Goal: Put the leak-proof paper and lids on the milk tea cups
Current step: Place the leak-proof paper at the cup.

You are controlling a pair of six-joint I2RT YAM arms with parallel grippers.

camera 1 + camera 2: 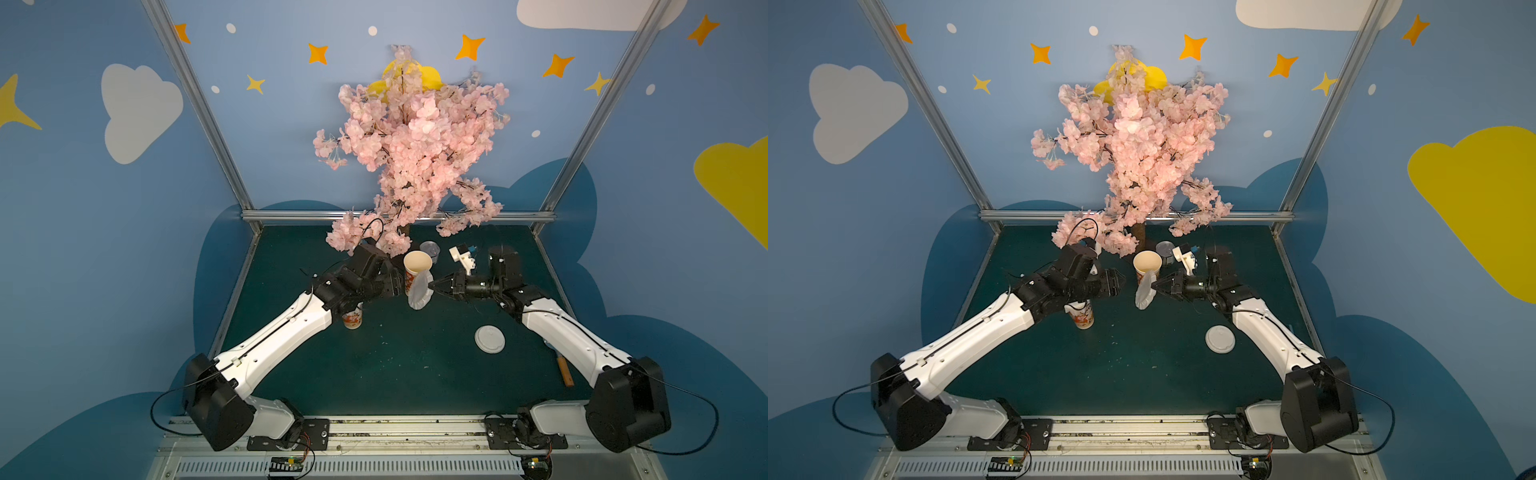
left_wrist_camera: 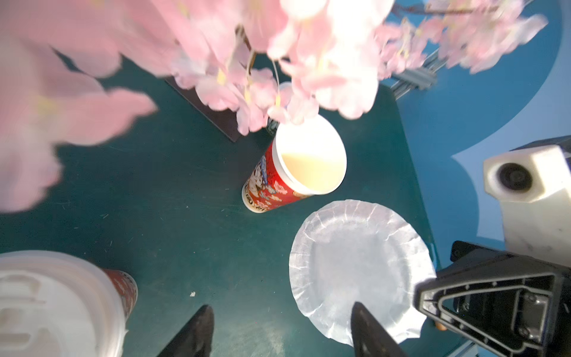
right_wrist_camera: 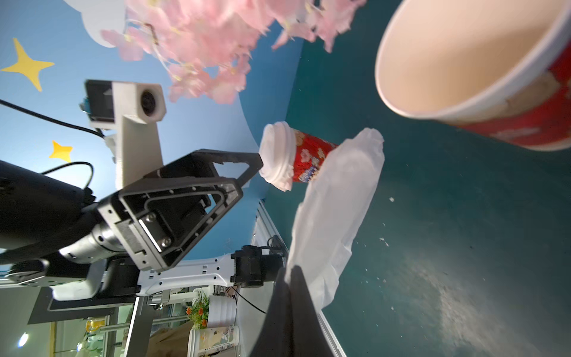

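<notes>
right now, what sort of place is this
Probably a decorated robot demo booth, not a real shop: blue walls painted with clouds and stars, a fake blossom tree, and a framed green table.

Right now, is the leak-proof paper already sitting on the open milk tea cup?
No, the right gripper holds the leak-proof paper by its edge beside the open milk tea cup, whose mouth is uncovered.

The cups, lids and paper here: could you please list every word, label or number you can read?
No text is legible.
Open red-orange patterned paper cup: marks on its cream base band, too blurred to read.
Smooth white plastic lid on the second patterned cup: raised marks, blurred.
Loose white plastic lid: too small.
Crinkled greyish-white round paper sheet: blank.
</notes>
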